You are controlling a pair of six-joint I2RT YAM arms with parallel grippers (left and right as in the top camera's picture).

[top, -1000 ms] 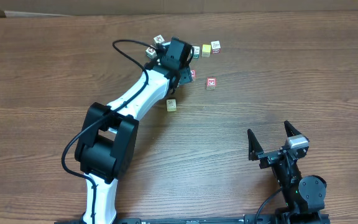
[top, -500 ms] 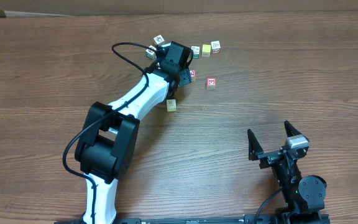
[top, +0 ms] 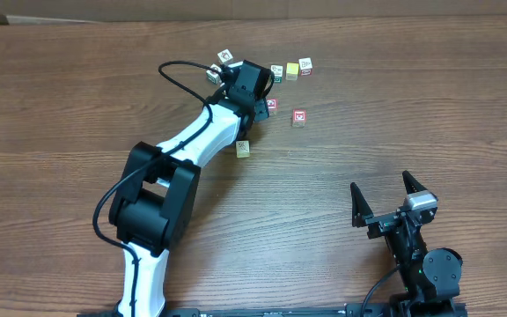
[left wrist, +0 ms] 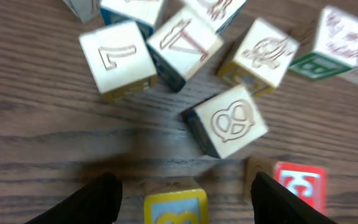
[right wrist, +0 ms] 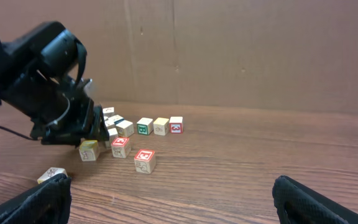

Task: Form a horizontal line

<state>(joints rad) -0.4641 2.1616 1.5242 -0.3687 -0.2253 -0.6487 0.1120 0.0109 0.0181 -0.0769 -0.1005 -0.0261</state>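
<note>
On the table [top: 77, 97], horizontal line [top: 292, 70], three cubes [top: 305, 65] visible overhead

I take this for a robotics lab bench rather than a home or a shop. My white left arm [top: 196, 141] and my black right arm [top: 416, 246] both stand at the near edge of a wood-grain table [top: 60, 106]. A bare black cable [top: 176, 63] loops off the left one. A plain brown board [right wrist: 260, 56] walls off the far edge, and small wooden picture cubes [right wrist: 144, 126] lie scattered near it like test pieces. The board hides the room beyond.
</note>
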